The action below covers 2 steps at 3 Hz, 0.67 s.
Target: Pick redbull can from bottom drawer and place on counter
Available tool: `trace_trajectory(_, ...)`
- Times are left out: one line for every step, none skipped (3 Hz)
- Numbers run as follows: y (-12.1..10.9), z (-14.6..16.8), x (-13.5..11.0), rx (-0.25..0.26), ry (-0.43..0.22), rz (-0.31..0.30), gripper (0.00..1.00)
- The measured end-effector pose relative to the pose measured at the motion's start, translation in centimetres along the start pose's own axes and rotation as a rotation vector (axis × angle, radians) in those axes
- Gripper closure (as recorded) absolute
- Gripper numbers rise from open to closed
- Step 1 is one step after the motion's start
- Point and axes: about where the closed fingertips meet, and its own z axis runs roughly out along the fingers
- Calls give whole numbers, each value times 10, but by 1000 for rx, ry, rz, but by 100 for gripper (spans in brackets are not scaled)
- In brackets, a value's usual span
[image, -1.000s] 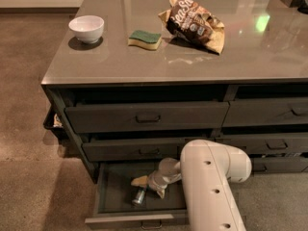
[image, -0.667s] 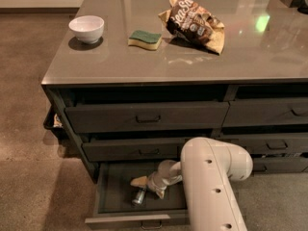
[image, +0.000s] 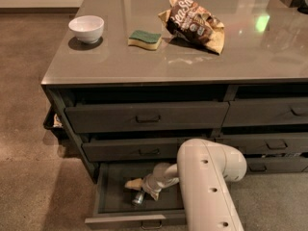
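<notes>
the redbull can (image: 138, 198) lies on its side on the floor of the bottom drawer (image: 111, 196), near the middle, with a shiny metal end facing the camera. the drawer is pulled out well past the cabinet face, and its front edge and small central pull handle (image: 151, 224) sit at the bottom of the view.

the gripper (image: 136, 186) is down inside the open drawer, right over the can and pointing left, with a pale beige tip showing just above and left of the can. it is at least very close to the can. i cannot tell if it touches it, but it is wide open, not clamped on the can.

the white arm (image: 207, 186) rises from the lower edge of the view, bends at a rounded elbow in front of the cabinet, and reaches left and down into the drawer, hiding the drawer's right part.

above the open drawer are two closed drawers of the same column, the middle drawer (image: 134, 150) and the top drawer (image: 147, 117). a neighbouring column of drawers (image: 267, 112) stands to the right.

the counter (image: 144, 64) tops the cabinet, glossy and reflective. on it a white bowl (image: 86, 28) stands near the left edge. a yellow sponge with a green top (image: 145, 39) lies to the right of the bowl, and a crumpled brown snack bag (image: 195, 25) lies just right of the sponge. a green glint (image: 262, 22) shows on the surface farther right.
</notes>
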Motion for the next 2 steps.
trace_trajectory(0,0,0,-1,0,-1,0)
trace_trajectory(9,-4,3,-5,-10,-15,0)
